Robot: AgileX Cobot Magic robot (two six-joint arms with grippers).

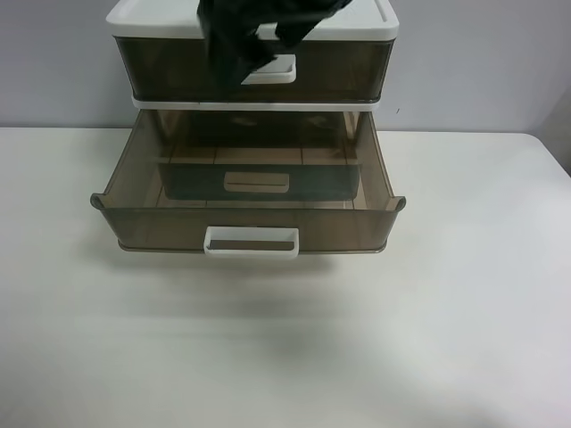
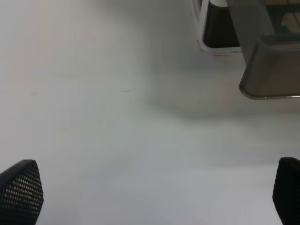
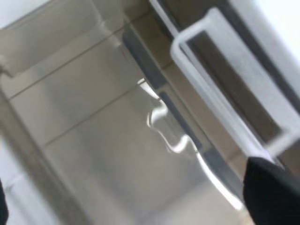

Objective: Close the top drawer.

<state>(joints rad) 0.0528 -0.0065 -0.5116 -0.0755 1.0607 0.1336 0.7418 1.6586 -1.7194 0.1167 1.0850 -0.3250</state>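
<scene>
The top drawer (image 1: 343, 71) is smoky-brown, directly under the cabinet's white lid (image 1: 143, 18). Its front stands about level with the lid's edge. Its white loop handle (image 1: 275, 69) is partly covered by my right gripper (image 1: 250, 55), a black mass reaching in from the top of the exterior high view. In the right wrist view the handle (image 3: 220, 89) lies close ahead, one black fingertip (image 3: 272, 192) just beside it. The right gripper (image 3: 140, 201) is open and holds nothing. My left gripper (image 2: 152, 192) is open and empty above bare table; it does not show in the exterior high view.
A second smoky-brown drawer (image 1: 161, 227) below is pulled far out over the white table (image 1: 464, 312), its white handle (image 1: 252, 242) in front. A third drawer's handle (image 1: 256, 182) shows through its floor. The open drawer's corner (image 2: 272, 70) shows in the left wrist view.
</scene>
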